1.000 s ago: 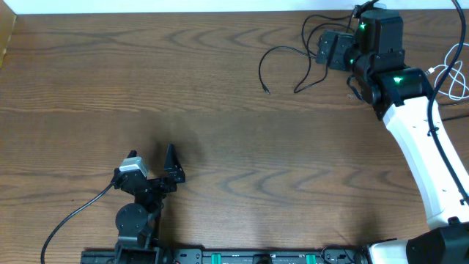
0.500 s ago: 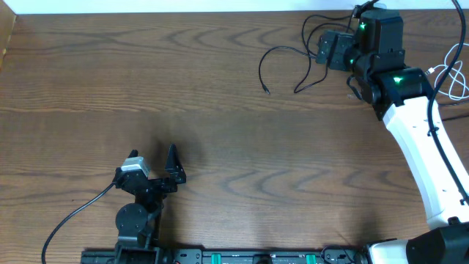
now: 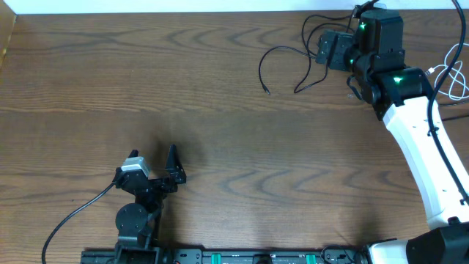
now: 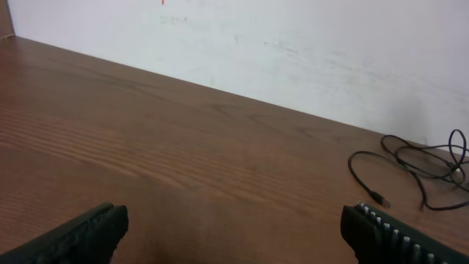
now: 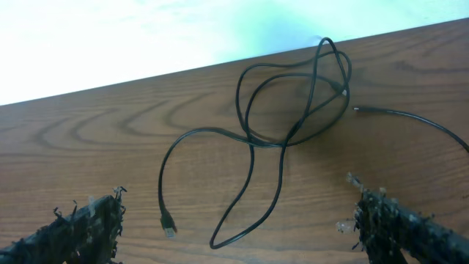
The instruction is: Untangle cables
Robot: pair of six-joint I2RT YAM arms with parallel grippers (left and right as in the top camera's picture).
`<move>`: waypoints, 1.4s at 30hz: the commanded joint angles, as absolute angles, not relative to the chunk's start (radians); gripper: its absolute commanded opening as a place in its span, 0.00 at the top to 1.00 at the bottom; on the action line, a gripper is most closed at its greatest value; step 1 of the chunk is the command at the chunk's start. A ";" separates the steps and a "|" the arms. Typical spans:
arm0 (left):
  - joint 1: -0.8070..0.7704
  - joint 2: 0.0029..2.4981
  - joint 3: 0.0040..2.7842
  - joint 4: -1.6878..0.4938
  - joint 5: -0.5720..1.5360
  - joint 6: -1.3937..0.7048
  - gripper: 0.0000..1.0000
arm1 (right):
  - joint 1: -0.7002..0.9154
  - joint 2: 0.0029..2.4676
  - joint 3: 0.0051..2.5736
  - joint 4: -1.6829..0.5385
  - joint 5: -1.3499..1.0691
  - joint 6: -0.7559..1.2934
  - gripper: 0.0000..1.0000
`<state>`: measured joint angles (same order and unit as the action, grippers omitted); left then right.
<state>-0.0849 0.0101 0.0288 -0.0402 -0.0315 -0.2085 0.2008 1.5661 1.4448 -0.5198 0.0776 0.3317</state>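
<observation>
Black cables lie in loose crossed loops at the far right of the desk, near its back edge; one plug end trails out to the left; white cable lies apart at the right edge, only partly seen. Right tool is poised high above the black loops, jaws spread wide, nothing held. Left tool likewise wide and empty, well apart near the front edge. Judgement: untangling hardly begun; strands cross one another, none drawn free; all the separating is left.
</observation>
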 commanded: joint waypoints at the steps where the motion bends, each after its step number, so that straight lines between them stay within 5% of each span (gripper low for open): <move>1: -0.079 0.005 0.004 -0.073 -0.030 -0.195 0.02 | 0.204 1.565 1.455 -0.520 0.079 0.324 0.01; 42: -0.079 0.005 0.004 -0.073 -0.030 -0.195 0.02 | 0.202 1.565 1.404 -0.523 0.103 0.324 0.01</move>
<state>-0.0849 0.0101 0.0288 -0.0406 -0.0315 -0.2085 0.2008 1.5661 1.4353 -0.5190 0.0788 0.3317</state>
